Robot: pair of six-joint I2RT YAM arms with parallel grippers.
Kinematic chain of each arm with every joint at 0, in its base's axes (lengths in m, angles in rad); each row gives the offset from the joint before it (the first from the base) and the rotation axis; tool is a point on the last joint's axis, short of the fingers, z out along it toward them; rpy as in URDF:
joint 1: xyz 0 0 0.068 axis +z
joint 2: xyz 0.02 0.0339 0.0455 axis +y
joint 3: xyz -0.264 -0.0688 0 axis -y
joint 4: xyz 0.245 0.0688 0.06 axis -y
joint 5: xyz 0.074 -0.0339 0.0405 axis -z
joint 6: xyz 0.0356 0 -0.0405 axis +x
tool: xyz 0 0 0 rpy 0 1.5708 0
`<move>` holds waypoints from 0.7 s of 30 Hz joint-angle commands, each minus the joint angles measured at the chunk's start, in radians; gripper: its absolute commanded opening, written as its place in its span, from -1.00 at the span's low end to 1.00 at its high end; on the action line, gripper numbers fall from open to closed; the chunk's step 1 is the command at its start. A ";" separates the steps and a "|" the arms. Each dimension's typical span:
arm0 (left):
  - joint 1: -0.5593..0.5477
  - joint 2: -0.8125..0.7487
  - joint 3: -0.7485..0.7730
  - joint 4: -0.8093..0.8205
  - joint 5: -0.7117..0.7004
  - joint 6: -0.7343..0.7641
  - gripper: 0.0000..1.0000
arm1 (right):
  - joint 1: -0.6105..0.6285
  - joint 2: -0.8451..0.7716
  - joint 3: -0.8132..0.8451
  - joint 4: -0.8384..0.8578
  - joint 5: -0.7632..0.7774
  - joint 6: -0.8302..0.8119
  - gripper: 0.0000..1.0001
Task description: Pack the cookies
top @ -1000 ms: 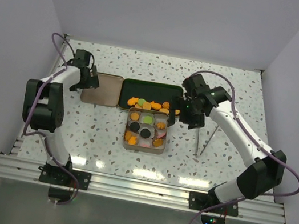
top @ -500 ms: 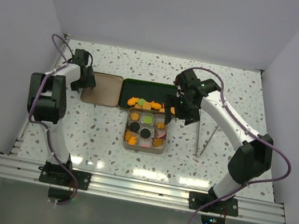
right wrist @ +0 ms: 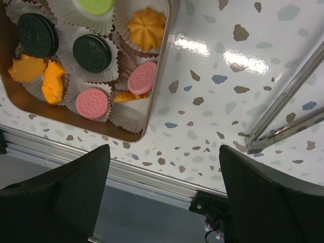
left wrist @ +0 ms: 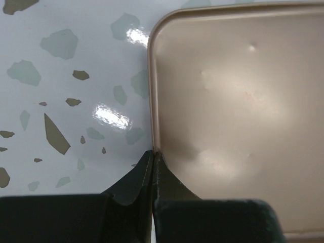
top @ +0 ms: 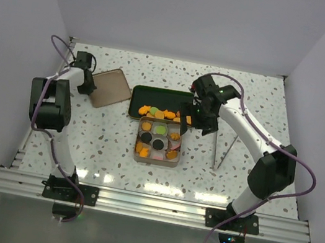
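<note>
Orange cookies [top: 161,113] lie along the near side of a dark green tray [top: 161,95]. In front of it stands the tan tin [top: 156,156], its white paper cups holding orange, pink, green and dark cookies [right wrist: 143,77]. My left gripper [top: 85,83] is shut on the left rim of the tan lid [top: 111,79], which lies skewed on the table. In the left wrist view the fingertips [left wrist: 153,153] pinch the rim of this lid [left wrist: 238,91]. My right gripper [top: 198,119] hangs open over the tin's far right corner, nothing between its fingers [right wrist: 164,147].
Metal tongs [top: 220,150] lie on the speckled table to the right of the tin, and show as tongs [right wrist: 288,101] in the right wrist view. White walls enclose the table on three sides. An aluminium rail [top: 148,204] runs along the near edge.
My left gripper has shut on the lid's rim, and the lid has swung away from the green tray to lie askew. My right gripper shifted slightly left toward the tin, still open.
</note>
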 commanded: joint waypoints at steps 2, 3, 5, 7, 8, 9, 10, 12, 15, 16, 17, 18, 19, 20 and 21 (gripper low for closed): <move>0.031 -0.014 -0.006 -0.003 -0.033 -0.004 -1.00 | -0.004 -0.035 0.021 -0.017 -0.023 -0.015 0.83; 0.032 -0.032 -0.009 -0.002 -0.033 -0.014 -1.00 | -0.004 -0.038 0.028 -0.018 -0.028 -0.009 0.83; 0.031 -0.092 -0.013 0.006 -0.031 -0.041 -1.00 | -0.002 -0.040 0.056 -0.022 -0.038 -0.001 0.83; 0.031 -0.157 -0.013 0.012 -0.025 -0.057 -1.00 | -0.002 -0.038 0.086 -0.025 -0.055 0.019 0.82; 0.031 -0.179 -0.010 0.021 -0.025 -0.066 -1.00 | -0.002 -0.037 0.123 -0.026 -0.068 0.025 0.82; 0.029 -0.202 -0.009 0.029 -0.019 -0.067 -1.00 | -0.002 -0.034 0.143 -0.028 -0.090 0.042 0.82; 0.029 -0.245 -0.003 0.032 -0.017 -0.067 -1.00 | -0.002 -0.031 0.166 -0.031 -0.103 0.050 0.82; 0.029 -0.293 0.002 0.052 -0.010 -0.058 -1.00 | -0.002 -0.016 0.240 -0.041 -0.150 0.080 0.82; 0.026 -0.414 -0.030 0.122 -0.003 -0.050 -1.00 | -0.002 0.006 0.346 -0.049 -0.230 0.141 0.82; 0.025 -0.476 -0.053 0.141 -0.007 -0.050 -1.00 | -0.002 0.021 0.369 -0.043 -0.305 0.164 0.83; 0.022 -0.509 -0.067 0.177 -0.002 -0.054 -1.00 | -0.002 0.031 0.401 -0.013 -0.348 0.225 0.84; 0.022 -0.538 -0.078 0.193 0.001 -0.052 -1.00 | -0.002 0.038 0.410 0.012 -0.406 0.264 0.84; 0.012 -0.590 -0.096 0.205 0.000 -0.049 -1.00 | -0.002 0.052 0.419 0.041 -0.495 0.305 0.85; 0.005 -0.616 -0.104 0.228 0.000 -0.037 -1.00 | -0.002 0.058 0.430 0.110 -0.543 0.401 0.87; -0.001 -0.644 -0.111 0.242 0.000 -0.023 -1.00 | -0.001 0.063 0.432 0.154 -0.581 0.459 0.89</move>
